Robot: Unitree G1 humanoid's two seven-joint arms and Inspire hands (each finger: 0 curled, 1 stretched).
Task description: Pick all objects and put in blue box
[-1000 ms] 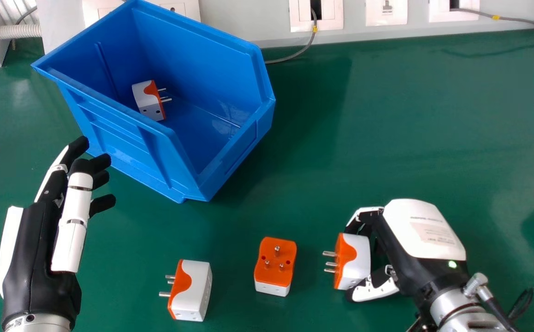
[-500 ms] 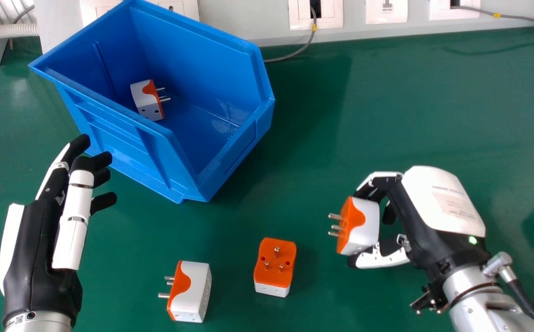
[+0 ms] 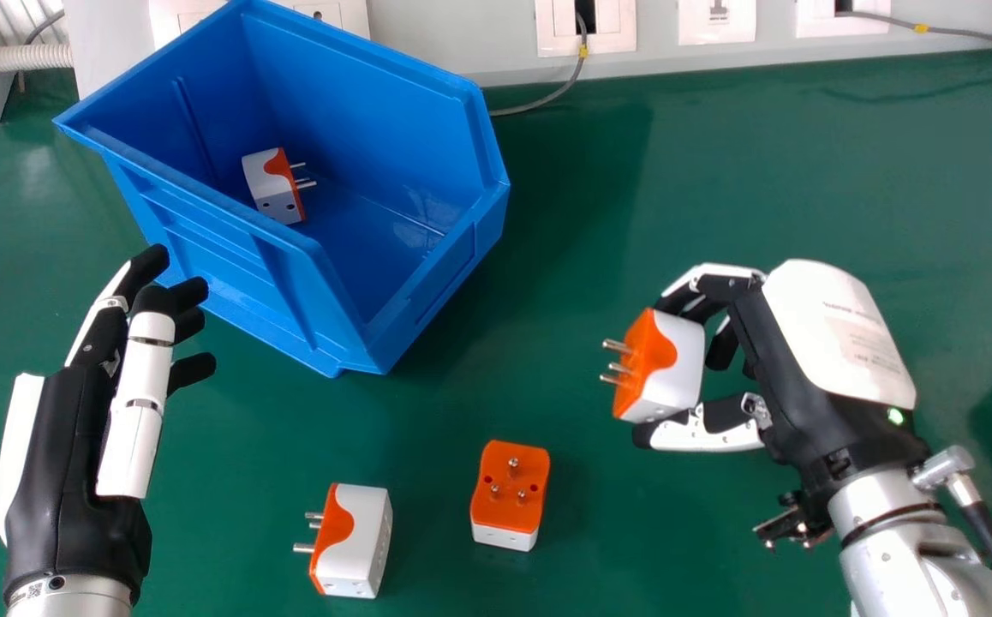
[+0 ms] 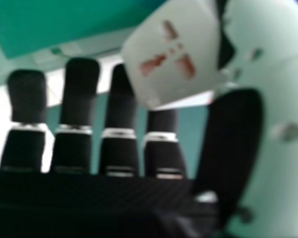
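Right of the blue box [image 3: 230, 266], my right hand [image 3: 779, 360] pinches a plug adapter [image 3: 667, 364], likely for easy release inside.

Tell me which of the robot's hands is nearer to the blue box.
Left. The left hand has fingertips close to the near wall of the blue box; the right hand, holding a plug adapter, is farther off, to the box's right.

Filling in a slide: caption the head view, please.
Right hand gripping a plug adapter; two more on the table, one in the blue box.
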